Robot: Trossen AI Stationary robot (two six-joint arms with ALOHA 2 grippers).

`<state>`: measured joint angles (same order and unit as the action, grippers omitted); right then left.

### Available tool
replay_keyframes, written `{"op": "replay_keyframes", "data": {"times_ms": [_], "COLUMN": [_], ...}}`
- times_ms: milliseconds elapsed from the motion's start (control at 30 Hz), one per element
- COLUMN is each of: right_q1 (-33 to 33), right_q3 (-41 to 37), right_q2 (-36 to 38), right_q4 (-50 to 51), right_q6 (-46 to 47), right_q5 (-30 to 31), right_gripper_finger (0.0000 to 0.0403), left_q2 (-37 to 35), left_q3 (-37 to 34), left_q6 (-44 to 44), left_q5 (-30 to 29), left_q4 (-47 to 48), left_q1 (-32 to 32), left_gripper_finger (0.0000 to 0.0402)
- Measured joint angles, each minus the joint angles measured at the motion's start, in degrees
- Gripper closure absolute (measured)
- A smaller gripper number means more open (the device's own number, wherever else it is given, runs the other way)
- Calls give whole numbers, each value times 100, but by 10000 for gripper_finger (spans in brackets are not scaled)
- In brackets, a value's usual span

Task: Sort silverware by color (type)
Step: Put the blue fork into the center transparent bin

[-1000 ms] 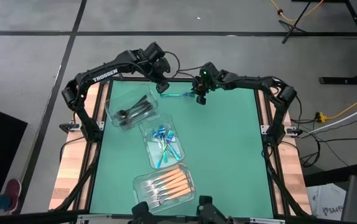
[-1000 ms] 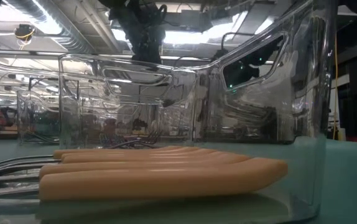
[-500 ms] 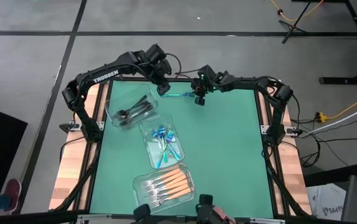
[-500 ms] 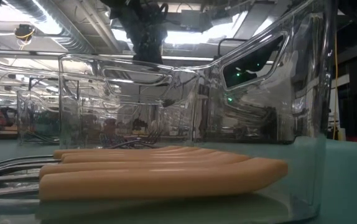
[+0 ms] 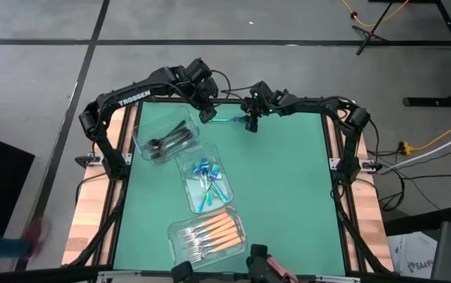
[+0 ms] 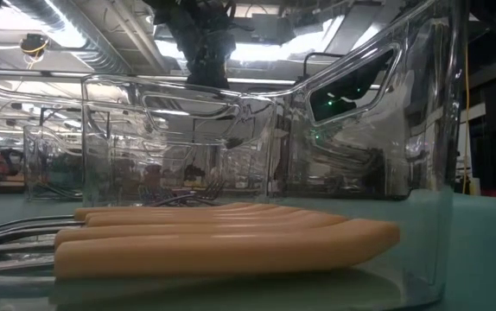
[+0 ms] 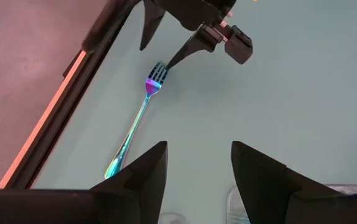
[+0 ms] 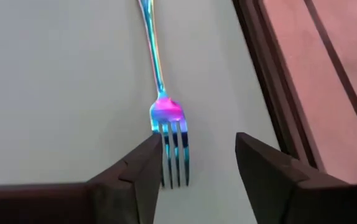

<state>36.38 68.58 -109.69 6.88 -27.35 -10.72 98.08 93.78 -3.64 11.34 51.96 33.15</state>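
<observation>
Table: green mat, wooden side rails; two dark arms reaching in from the far corners, meeting near the far edge.

Loose fork: iridescent blue-purple-teal; lying flat on the mat close to the far edge, between the two grippers; handle end toward the left gripper, tines toward the right gripper; not held by either.

Right gripper: fingers apart, standing over the tine end of the fork; in the right wrist view the tines lie by the inner edge of one finger, the other finger clear of them; whether that finger touches the tines cannot be told.

Left gripper: fingers spread, empty; poised at the handle end of the fork, the handle tip showing just beside one finger.

Black cutlery: several pieces in the clear container nearest the left arm.

Iridescent cutlery: several pieces in the middle clear container.

Orange-handled forks: lying side by side in the near clear container, silver tines toward the left side; handles fill the low view through the container wall.
</observation>
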Motion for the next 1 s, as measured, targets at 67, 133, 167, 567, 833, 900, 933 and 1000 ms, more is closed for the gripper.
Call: {"op": "replay_keyframes", "data": {"times_ms": [67,133,167,567,833,900,933,1000], "right_q1": [0,0,0,0,0,0,2,2], "right_q3": [0,0,0,0,11,12,12,12], "right_q2": [0,0,0,-534,-706,-710,-710,-710], "right_q4": [-66,-91,-88,-349,-349,-336,-331,-326], "right_q6": [3,3,3,-152,-160,-162,-162,-167], "right_q5": [-57,-191,-259,-52,-175,-180,-193,-197], "right_gripper_finger": [206,204,203,203,203,203,203,206], "left_q2": [0,0,0,2,2,2,2,2], "left_q3": [0,-2,-2,-4,-4,-4,-4,-4], "left_q6": [2,0,0,4,2,2,1,2], "left_q5": [-1,-1,0,1,4,-3,-3,-5], "left_q4": [-2,-2,-2,-4,-13,-22,-22,-22], "left_q1": [-12,-17,-17,-17,-20,-20,-20,-20], "left_gripper_finger": [230,230,230,230,230,230,230,230]}}
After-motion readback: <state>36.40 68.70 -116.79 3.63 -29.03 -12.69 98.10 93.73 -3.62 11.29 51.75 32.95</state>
